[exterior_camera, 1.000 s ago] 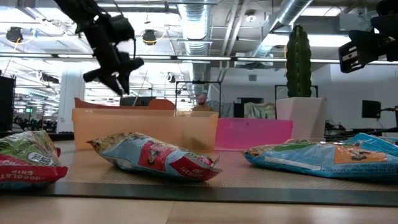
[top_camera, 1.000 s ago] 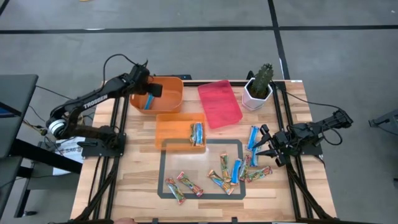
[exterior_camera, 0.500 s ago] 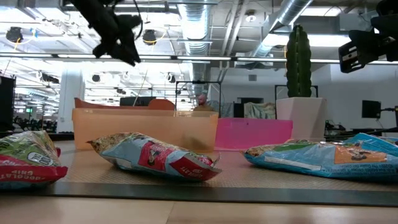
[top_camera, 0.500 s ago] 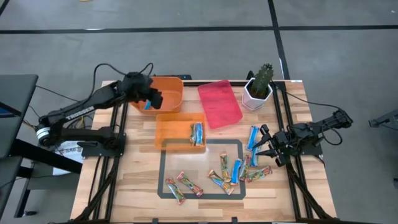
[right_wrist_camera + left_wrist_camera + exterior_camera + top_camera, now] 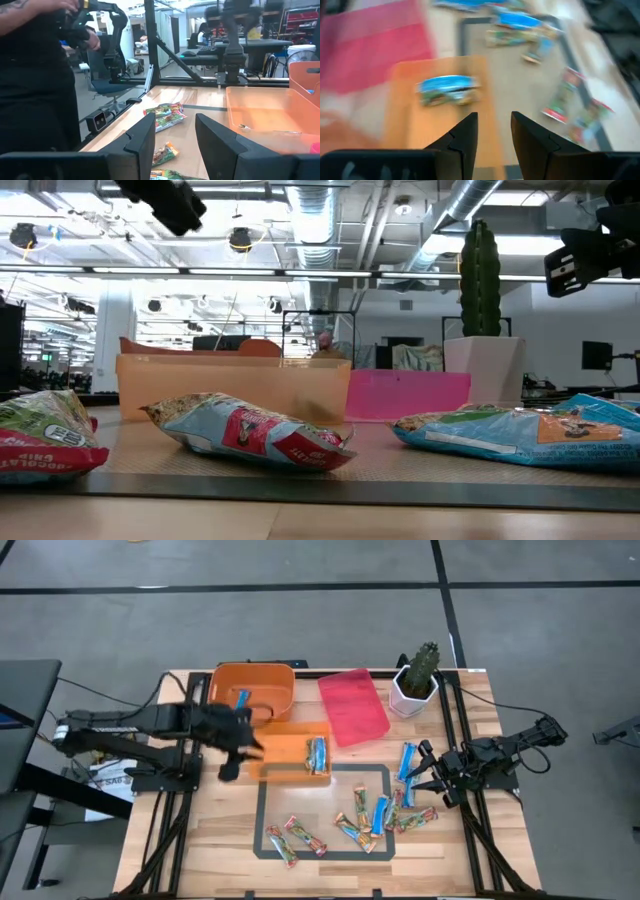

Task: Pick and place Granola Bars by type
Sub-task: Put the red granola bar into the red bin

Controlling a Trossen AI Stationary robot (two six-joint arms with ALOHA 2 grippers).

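From above, a pale wooden tabletop (image 5: 215, 840) stands on grey floor, with a dark taped rectangle (image 5: 325, 810) marked on it. The left end effector (image 5: 238, 745) reaches in slanting downward, just beside the near edge of a shallow orange tray (image 5: 280, 745) holding one blue and one multicoloured granola bar (image 5: 317, 755). Behind it sits a deeper orange bin (image 5: 262, 685) with a blue bar (image 5: 241, 700) inside; farther off lie a flat pink lid (image 5: 353, 705) and a potted cactus (image 5: 418, 675). The loose granola bars (image 5: 375, 815), shiny blue and multicoloured wrappers, are scattered in and around the tape, between the two end effectors. The right end effector (image 5: 425, 772) hovers at the far side, just beside two blue bars (image 5: 407, 762).

At table height, crinkled wrappers (image 5: 250, 430) fill the foreground before the translucent tray (image 5: 230, 385), with ceiling pipes and lights behind.

From the left wrist, blurred, the two dark fingers (image 5: 465, 135) stand slightly apart with nothing between them, the tray's blue bar (image 5: 448, 90) lying ahead.

From the right wrist, the fingers (image 5: 145, 137) stand parted and empty; multicoloured bars (image 5: 165, 116) lie ahead on the wood, and a person in black (image 5: 35, 75) stands alongside.
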